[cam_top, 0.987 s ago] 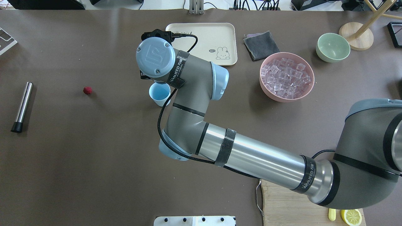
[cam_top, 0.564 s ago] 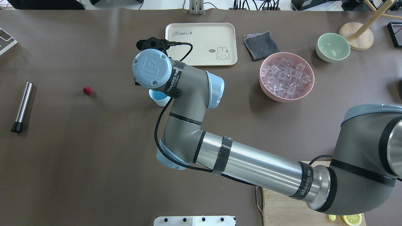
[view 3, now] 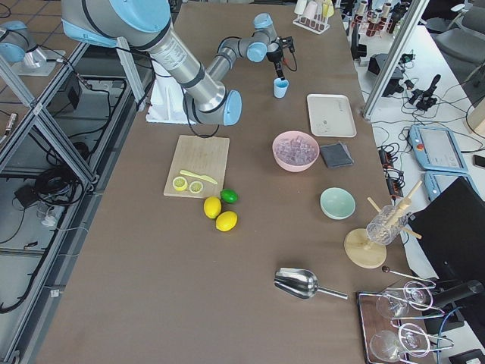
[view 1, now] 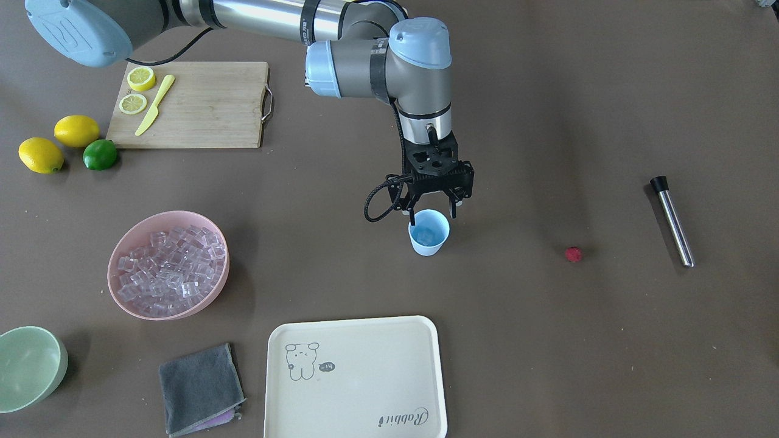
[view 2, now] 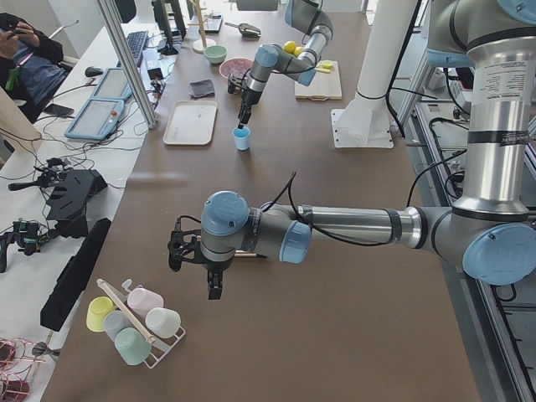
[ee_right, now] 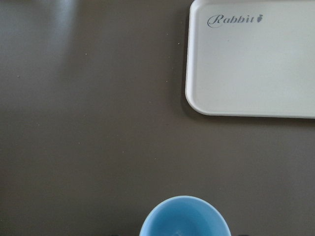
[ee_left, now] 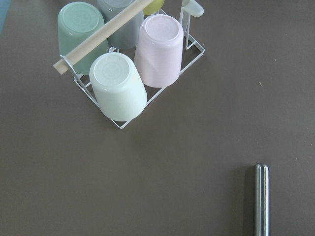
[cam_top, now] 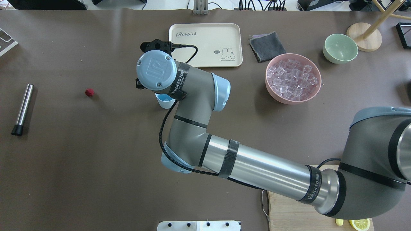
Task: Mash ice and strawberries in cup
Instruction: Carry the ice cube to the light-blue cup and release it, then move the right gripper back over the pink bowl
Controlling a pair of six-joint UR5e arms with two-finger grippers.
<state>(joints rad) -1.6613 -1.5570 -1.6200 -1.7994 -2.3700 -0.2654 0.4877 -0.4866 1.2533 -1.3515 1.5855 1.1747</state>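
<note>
The light-blue cup [view 1: 429, 238] stands mid-table; a pale glassy patch shows inside it. It is mostly hidden under the wrist in the overhead view [cam_top: 164, 102] and shows at the bottom of the right wrist view [ee_right: 185, 219]. My right gripper [view 1: 433, 214] hangs open just above the cup, a finger on either side of its far rim. The red strawberry [view 1: 572, 253] lies alone on the table, away from the cup. The ice [view 1: 169, 264] fills the pink bowl [view 1: 125, 240]. My left gripper [view 2: 211, 283] shows only in the exterior left view; it is empty, but I cannot tell whether it is open or closed.
A steel muddler [view 1: 671, 220] lies beyond the strawberry. A cream tray [view 1: 356, 377], grey cloth [view 1: 199, 388] and pale-green bowl [view 1: 30, 365] sit at the operators' side. A cutting board [view 1: 201, 106] with lemon slices, lemons and a lime are near the robot. A cup rack [ee_left: 123, 64] is under the left wrist.
My right wrist has moved a little toward the bottom of the overhead view and now covers most of the cup there. The cup, strawberry and muddler have not moved.
</note>
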